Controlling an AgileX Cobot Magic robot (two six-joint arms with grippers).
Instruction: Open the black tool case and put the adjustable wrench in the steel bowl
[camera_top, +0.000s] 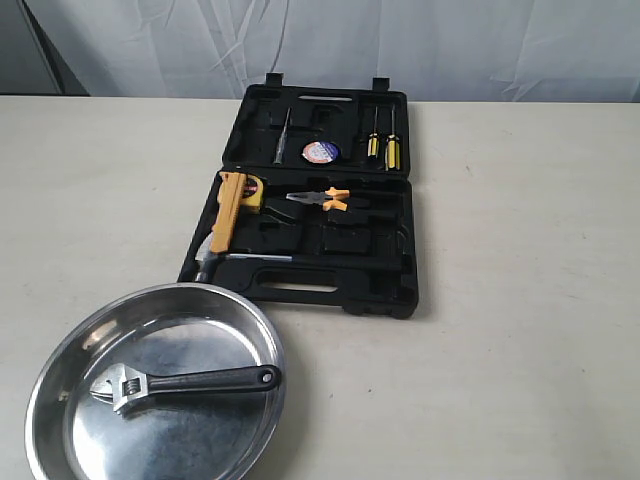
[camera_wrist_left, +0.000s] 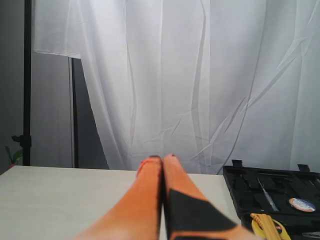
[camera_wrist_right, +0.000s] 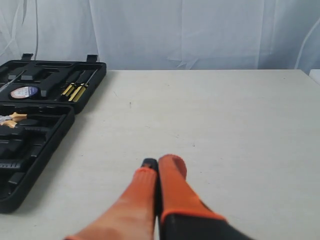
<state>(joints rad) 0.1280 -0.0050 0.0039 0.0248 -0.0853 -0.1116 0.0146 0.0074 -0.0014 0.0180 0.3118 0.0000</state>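
**Wrench in bowl, case open, both grippers empty**

Left gripper (camera_wrist_left: 159, 158): fingers pressed together, holding nothing. The steel bowl (camera_top: 180, 335), front left on the table (camera_top: 520, 300), holds the adjustable wrench (camera_top: 185, 382), which lies flat with its silver head to the left and black handle to the right. The black tool case (camera_top: 395, 270) sits just behind the bowl with its lid laid open; hammer (camera_top: 228, 215) and pliers (camera_top: 325, 199) are seated inside. Right gripper (camera_wrist_right: 156, 162): fingers closed, empty, over bare table right of the case.

light: bright, even | shadows: soft | glare: steel bowl (camera_top: 190, 340) | focus: fair
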